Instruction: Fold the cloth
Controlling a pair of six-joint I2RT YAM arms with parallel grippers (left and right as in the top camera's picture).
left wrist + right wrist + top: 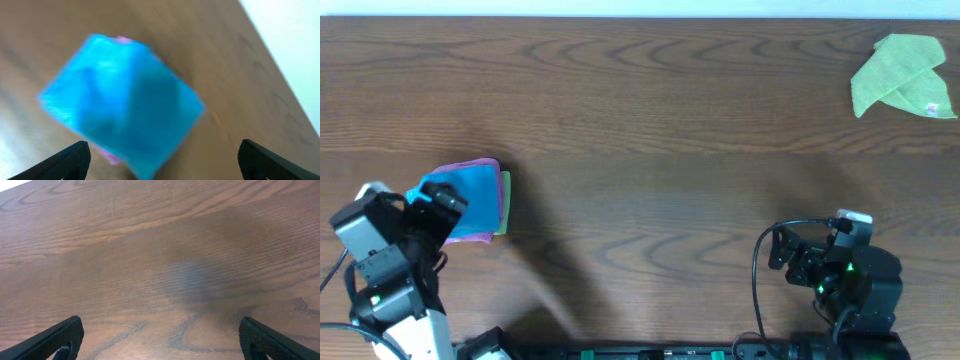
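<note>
My overhead camera looks straight down on the whole table point(640, 100); left wrist camera hovers close over the cloth point(125, 100), shared with overhead; right wrist faces woodgrain nearby.

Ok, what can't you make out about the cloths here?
Left wrist: blue cloth motion-blurred; folds unreadable.
Overhead: left arm hides its left corner; pink cloth and green layer beneath show only slivers.
Overhead: label on far green cloth too small.
</note>
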